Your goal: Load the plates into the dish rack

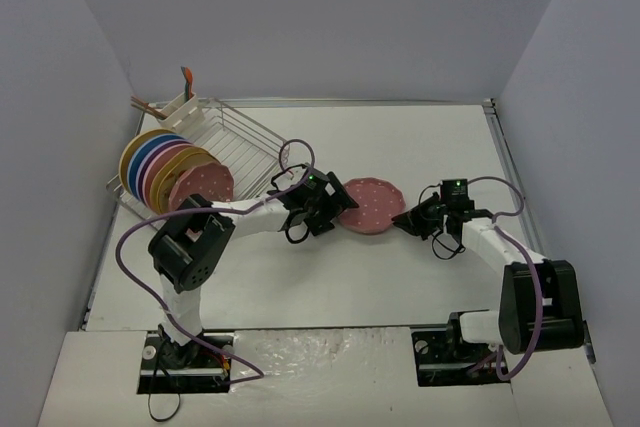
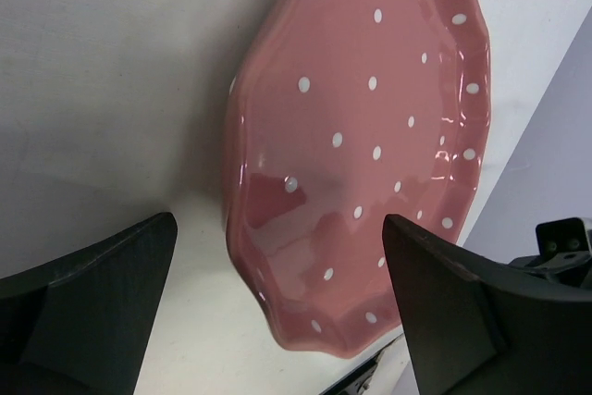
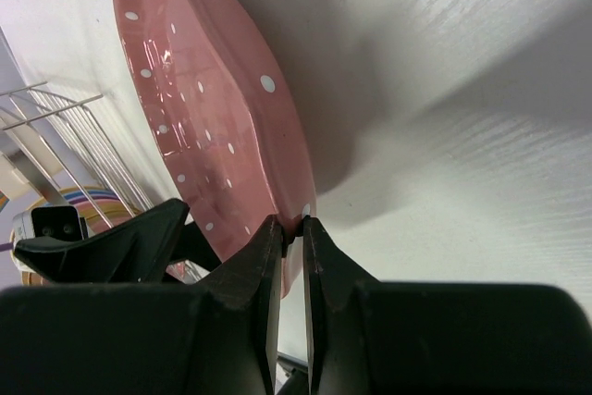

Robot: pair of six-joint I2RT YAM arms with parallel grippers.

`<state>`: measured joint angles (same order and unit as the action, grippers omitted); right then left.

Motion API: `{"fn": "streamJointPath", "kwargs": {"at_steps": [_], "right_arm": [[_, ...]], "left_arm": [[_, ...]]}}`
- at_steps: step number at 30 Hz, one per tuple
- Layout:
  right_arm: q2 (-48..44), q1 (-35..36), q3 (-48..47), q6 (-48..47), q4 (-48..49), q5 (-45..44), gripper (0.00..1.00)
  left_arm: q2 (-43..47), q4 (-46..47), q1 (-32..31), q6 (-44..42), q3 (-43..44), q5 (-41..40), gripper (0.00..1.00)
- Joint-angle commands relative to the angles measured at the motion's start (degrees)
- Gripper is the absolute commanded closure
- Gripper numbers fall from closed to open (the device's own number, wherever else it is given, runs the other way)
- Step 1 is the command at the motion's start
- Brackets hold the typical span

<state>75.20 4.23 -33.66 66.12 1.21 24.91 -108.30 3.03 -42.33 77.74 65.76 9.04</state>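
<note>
A dark-pink white-dotted plate (image 1: 370,204) is at the table's middle, tilted, with a shadow under it. My right gripper (image 1: 405,219) is shut on its right rim; the right wrist view shows both fingers pinching the rim (image 3: 291,224) of the plate (image 3: 203,108). My left gripper (image 1: 335,202) is open at the plate's left rim. In the left wrist view the gripper (image 2: 277,228) has the plate's (image 2: 370,136) edge between its spread fingers, not touching. The dish rack (image 1: 245,137) stands at the back left with several plates (image 1: 165,167) upright, a second dotted plate (image 1: 203,185) at the front.
A white utensil caddy (image 1: 180,105) with utensils is clipped at the rack's far left corner. The rack's wires (image 3: 55,127) and my left gripper (image 3: 111,242) show behind the plate in the right wrist view. Grey walls enclose the table on three sides.
</note>
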Motion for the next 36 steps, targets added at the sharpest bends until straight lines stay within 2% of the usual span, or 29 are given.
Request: {"fn": "streamJointPath", "kwargs": {"at_steps": [1,14,18,22,23,25,27,28,29,31,34,35,36], "right_arm": [[-4.43,0.52,-0.42,3.1,6.26,5.76,1.0],[-5.09,0.52,1.56,4.6,7.38,8.47,1.0],[-5.24,0.52,1.84,4.28,7.57,9.27,1.0],[-5.87,0.44,2.38,3.56,7.49,9.28,1.0],[-6.0,0.5,2.45,3.43,7.49,9.28,1.0],[-6.52,0.52,2.32,2.8,7.27,8.95,0.93],[-7.1,0.52,2.06,2.07,6.75,8.37,0.82],[-7.33,0.52,1.61,1.09,6.37,8.06,0.71],[-7.59,0.52,1.58,1.03,5.85,7.72,0.71],[-8.36,0.44,0.72,-0.93,3.74,6.2,0.45],[-8.91,0.43,-0.22,-3.72,1.14,4.43,0.27],[-9.0,0.43,-0.42,-4.43,0.52,4.35,0.26],[-9.19,0.47,-0.57,-5.42,-0.24,3.7,0.19]], "left_arm": [[0.61,4.41,-0.65,4.01,2.9,-0.74,0.12],[-1.09,13.07,-1.09,10.81,-0.36,-0.75,0.45],[-0.95,15.5,-1.18,13.04,-1.85,-1.12,0.59],[-0.21,18.53,-1.18,14.03,-3.58,-1.29,0.85],[0.05,18.8,-1.18,14.17,-3.98,-1.23,0.88],[0.66,19.61,-1.18,13.95,-4.46,-1.2,0.96],[1.8,19.83,-1.18,13.65,-4.67,-1.5,1.0],[2.19,19.91,-1.18,13.42,-4.67,-1.73,1.0],[2.63,19.91,-1.18,13.08,-4.67,-1.74,1.0],[3.73,19.33,-1.18,12.05,-4.51,-2.07,1.0],[5.52,19.14,-1.19,11.1,-4.82,-2.72,1.0],[6.03,19.12,-1.18,10.73,-4.85,-3.18,1.0],[6.69,18.55,-1.18,9.94,-4.59,-3.5,1.0]]}}
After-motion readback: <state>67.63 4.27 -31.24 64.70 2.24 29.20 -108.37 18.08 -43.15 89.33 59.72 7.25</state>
